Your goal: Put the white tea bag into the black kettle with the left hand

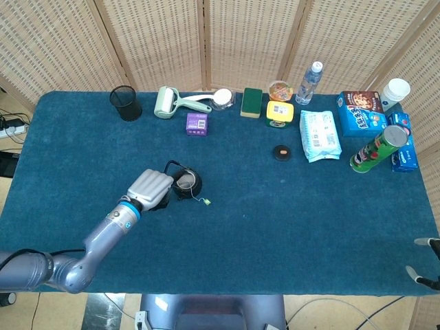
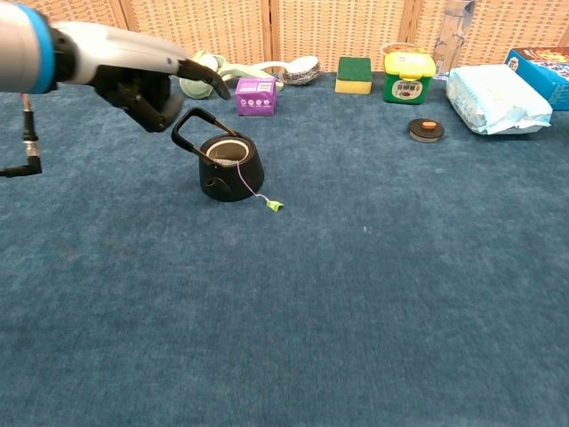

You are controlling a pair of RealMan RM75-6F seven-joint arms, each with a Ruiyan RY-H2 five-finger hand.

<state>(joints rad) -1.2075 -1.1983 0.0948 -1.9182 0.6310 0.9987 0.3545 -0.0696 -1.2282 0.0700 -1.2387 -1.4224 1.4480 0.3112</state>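
Note:
The black kettle (image 1: 186,183) (image 2: 229,168) stands left of the table's middle with its lid off and its wire handle tilted to the left. The tea bag's string runs out of its mouth over the rim, and the green tag (image 1: 207,201) (image 2: 275,205) lies on the cloth beside it; the white bag itself is hidden inside. My left hand (image 1: 149,189) (image 2: 156,80) hovers above and to the left of the kettle, fingers curled, holding nothing. My right hand (image 1: 425,260) shows only as fingertips at the lower right edge of the head view.
The kettle's round lid (image 1: 280,152) (image 2: 426,130) lies mid-table to the right. Along the back stand a black mesh cup (image 1: 126,103), lint roller (image 1: 167,103), purple box (image 1: 197,124), green sponge (image 1: 251,102), yellow container (image 1: 280,113), bottle (image 1: 308,83), wipes pack (image 1: 320,135) and snack boxes.

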